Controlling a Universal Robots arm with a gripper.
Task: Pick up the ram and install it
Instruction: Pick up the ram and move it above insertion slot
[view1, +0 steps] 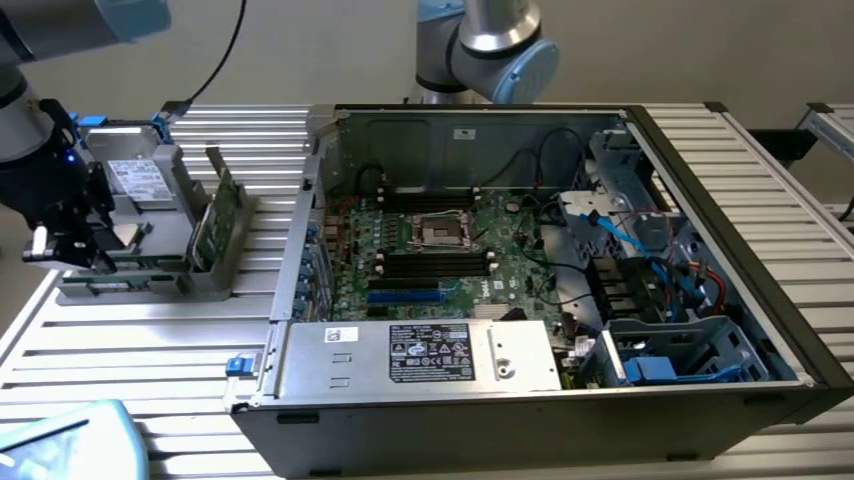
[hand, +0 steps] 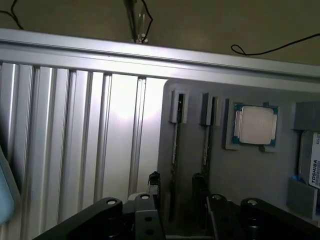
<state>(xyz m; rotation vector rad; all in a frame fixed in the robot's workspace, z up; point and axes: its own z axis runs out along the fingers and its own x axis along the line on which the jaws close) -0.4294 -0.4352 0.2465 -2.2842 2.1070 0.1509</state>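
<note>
A: Where is the ram?
B: The ram (hand: 173, 150) stands on edge in a slot of the grey holder (hand: 250, 170). The wrist view sees it edge-on as a thin dark line, so its chips cannot be made out.
A: And the fingers?
B: The gripper (hand: 176, 177) is low over that slot with its fingers (hand: 154, 182) apart, one on each side of the ram. They hold nothing. I cannot tell whether either one touches the board.
A: What is just beside it?
B: A second thin board (hand: 205, 145) stands on edge in the neighbouring slot, close by the other finger. Past that, a square silver processor chip (hand: 255, 125) lies flat in its recess. Then comes a hard drive (hand: 312, 167) with a TOSHIBA label, cut off by the picture's edge.
A: And from the exterior view?
B: The holder sits on the slatted aluminium desk (view1: 134, 350), to the exterior view's left of the open computer case (view1: 454, 140). The gripper's dark body hides part of the holder there. A taller green circuit board (view1: 214, 215) stands upright in the holder on the side toward the case. Inside the case the motherboard (view1: 521, 250) lies flat. Whether its memory slots are filled is hard to tell.
</note>
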